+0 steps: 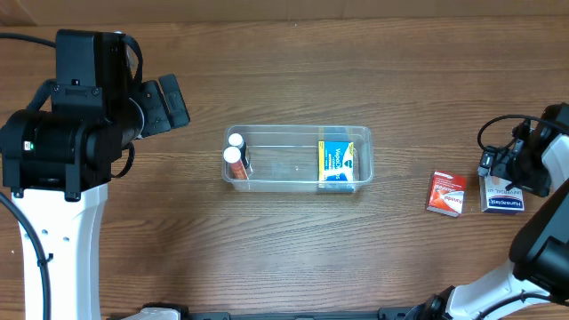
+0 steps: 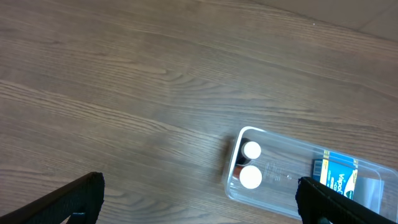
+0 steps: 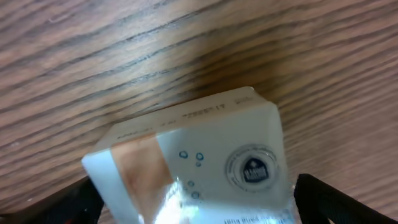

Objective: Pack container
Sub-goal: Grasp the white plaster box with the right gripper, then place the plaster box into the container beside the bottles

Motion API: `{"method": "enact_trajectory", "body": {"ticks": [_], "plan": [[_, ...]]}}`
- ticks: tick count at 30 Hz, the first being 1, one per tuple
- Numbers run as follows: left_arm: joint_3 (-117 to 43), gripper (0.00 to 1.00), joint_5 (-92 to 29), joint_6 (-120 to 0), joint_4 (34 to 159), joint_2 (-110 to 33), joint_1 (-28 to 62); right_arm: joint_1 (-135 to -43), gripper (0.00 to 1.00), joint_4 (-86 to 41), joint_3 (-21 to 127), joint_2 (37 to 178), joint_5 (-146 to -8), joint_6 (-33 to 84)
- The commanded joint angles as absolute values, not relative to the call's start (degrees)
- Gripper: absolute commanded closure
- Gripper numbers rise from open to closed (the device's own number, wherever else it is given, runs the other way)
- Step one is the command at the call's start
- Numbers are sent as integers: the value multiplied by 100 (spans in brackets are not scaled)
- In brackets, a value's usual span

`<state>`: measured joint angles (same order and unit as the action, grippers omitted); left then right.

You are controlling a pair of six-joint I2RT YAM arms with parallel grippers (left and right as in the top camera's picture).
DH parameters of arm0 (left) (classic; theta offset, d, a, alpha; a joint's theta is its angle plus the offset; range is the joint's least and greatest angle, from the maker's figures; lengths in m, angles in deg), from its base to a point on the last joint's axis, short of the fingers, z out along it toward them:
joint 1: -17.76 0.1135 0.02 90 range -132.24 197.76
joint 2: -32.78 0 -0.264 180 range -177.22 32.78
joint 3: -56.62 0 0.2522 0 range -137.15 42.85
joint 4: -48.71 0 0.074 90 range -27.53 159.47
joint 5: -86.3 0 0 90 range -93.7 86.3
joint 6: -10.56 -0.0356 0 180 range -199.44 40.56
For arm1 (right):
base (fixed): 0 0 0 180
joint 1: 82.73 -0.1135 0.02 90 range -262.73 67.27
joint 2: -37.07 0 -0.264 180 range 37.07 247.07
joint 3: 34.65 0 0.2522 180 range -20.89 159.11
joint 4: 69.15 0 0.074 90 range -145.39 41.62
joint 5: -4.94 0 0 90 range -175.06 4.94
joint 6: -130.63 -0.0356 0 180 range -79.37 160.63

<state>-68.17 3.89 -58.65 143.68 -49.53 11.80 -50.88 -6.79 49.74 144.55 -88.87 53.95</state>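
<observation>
**Status.** The surface (image 1: 293,62) carries all items. The container (image 1: 298,127) sits upright at its centre, between the two arms and well apart from both.

Packing appears partly complete. Items already in the container:
- A blue-and-yellow box (image 1: 336,165) at the end nearer the right arm.
- Two white-capped bottles (image 1: 234,148), standing upright and touching each other, at the end nearer the left arm.

The middle of the container is bare.

Items not yet in the container, both on the surface near the right arm:
- A white box (image 3: 205,168).
- A red box (image 1: 445,193) just beside it, on the container side.

**Fingers.** The right fingers (image 3: 329,199) stand one at each side of the white box. Whether they clamp it or only flank it cannot be told from the wrist view. The left fingers (image 2: 68,202) are spread wide apart and hold nothing. They are raised over bare surface, with the bottle end of the container in view ahead.

**Orientation.** The container's mouth faces up. Its long axis runs left to right in the overhead view, one short end toward each arm. The free middle section is the likely place for the two remaining boxes.
</observation>
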Motion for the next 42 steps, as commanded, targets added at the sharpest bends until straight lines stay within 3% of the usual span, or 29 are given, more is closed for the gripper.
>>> {"method": "enact_trajectory", "body": {"ticks": [1, 7, 13, 21, 29, 37, 42], "plan": [[-6852, 0, 435, -5974, 14350, -4972, 1213, -5077, 3, -683, 4957, 14639, -8728, 5393], [-6852, 0, 433, -5974, 14350, -4972, 1213, -5077, 4, -679, 4957, 14790, -8732, 5393], [-6852, 0, 420, -5974, 14348, -4972, 1213, -5077, 20, -720, 4959, 14790, -8732, 5393], [-6852, 0, 420, -5974, 14348, -4972, 1213, -5085, 28, -711, 5147, 14691, -8730, 5366], [-6852, 0, 420, -5976, 14346, -4972, 1213, -5273, 34, 231, 6399, 14151, -8463, 4687], [-6852, 0, 422, -5976, 14346, -4972, 1213, -6760, 31, 1511, 7496, 13279, -8280, 3830], [-6852, 0, 422, -5976, 14346, -4972, 1213, -8499, 32, 1630, 7523, 12658, -8280, 3028]]}}
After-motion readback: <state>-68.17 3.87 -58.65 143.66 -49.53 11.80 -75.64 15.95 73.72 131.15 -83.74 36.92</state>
